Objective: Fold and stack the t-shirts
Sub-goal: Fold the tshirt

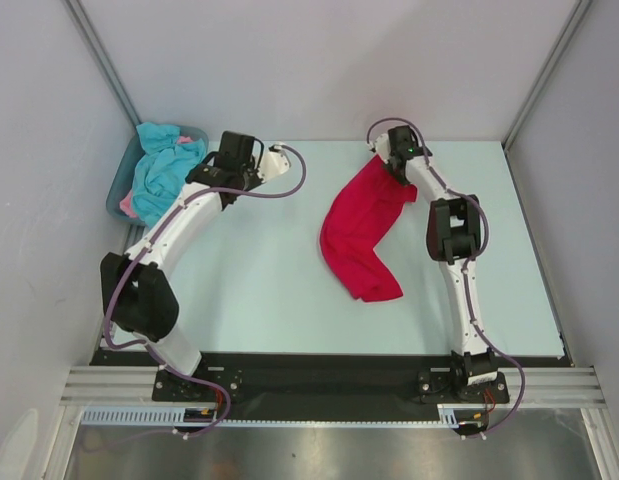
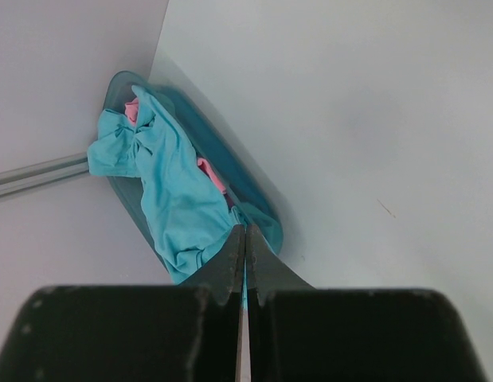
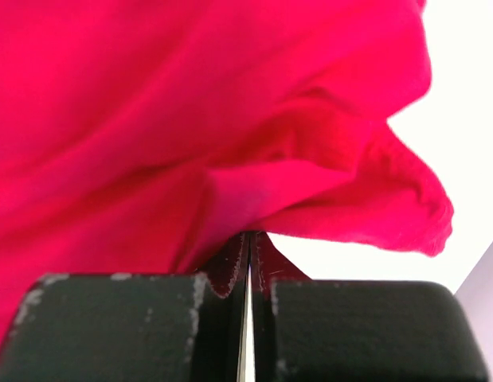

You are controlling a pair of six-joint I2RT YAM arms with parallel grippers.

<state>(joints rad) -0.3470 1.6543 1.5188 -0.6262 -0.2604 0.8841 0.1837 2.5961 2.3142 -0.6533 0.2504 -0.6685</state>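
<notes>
**A:** Right gripper (image 3: 248, 239) is clamped on the red t-shirt (image 1: 364, 225) at its far corner, and the rest trails across the table (image 1: 259, 280). Probably to spread it flat.

**B:** Left gripper (image 2: 244, 239), fingers together and empty, hovers by the tub (image 2: 218, 147) holding the turquoise t-shirt (image 2: 170, 191).

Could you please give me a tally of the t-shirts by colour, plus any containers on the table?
red t-shirt: 1
turquoise t-shirt: 1
pink t-shirt: 1 (mostly buried under the turquoise one, so more may be hidden)
grey-blue tub: 1
Total: 4
</notes>
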